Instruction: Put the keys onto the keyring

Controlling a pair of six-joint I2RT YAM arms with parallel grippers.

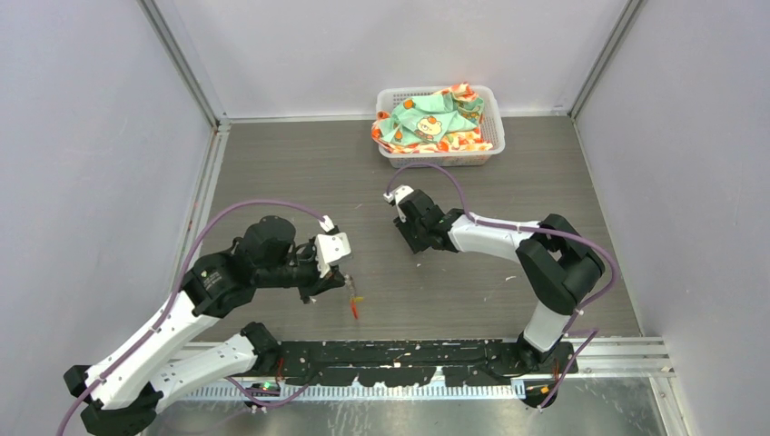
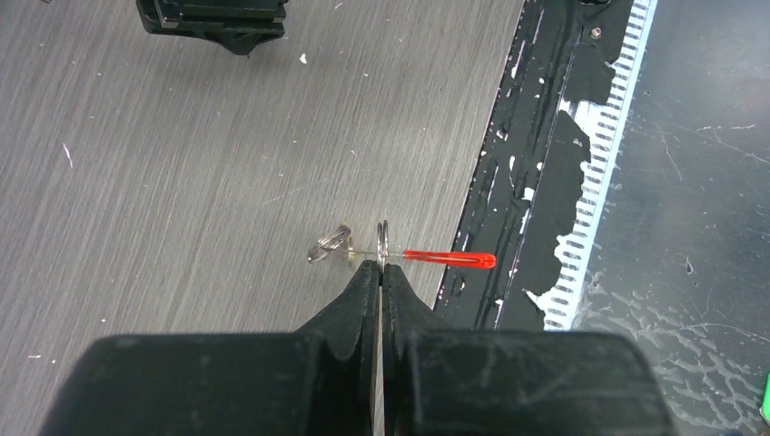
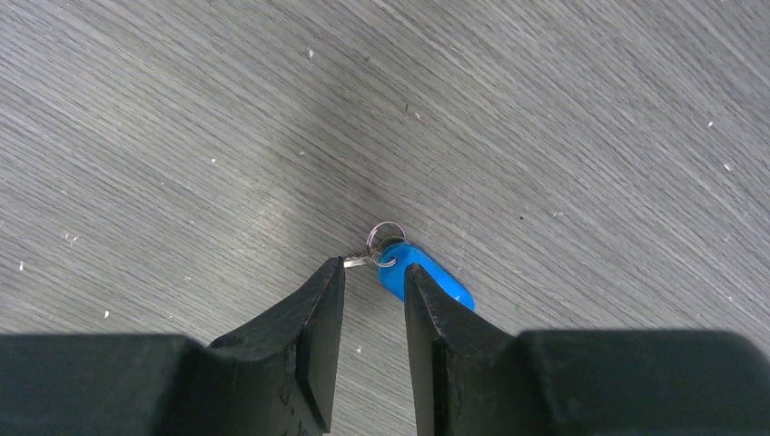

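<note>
Clamped tight on the keyring (image 2: 383, 238) with the left gripper (image 2: 381, 270), ring edge-on, red tag (image 2: 449, 259) sticking out, probably to steady it for threading. Well beyond the keyring, right gripper (image 3: 374, 272) down over the blue-tagged key (image 3: 422, 272), jaws narrow, not yet pinching. Counting one keyring, one key; some yellow spotted.

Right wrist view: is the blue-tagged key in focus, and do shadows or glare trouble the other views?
Right wrist: blue-tagged key sharp, a soft shadow just beyond it. Left wrist: keyring crisp, near foreground soft. Top external: even light, no glare, keyring barely a speck.
</note>
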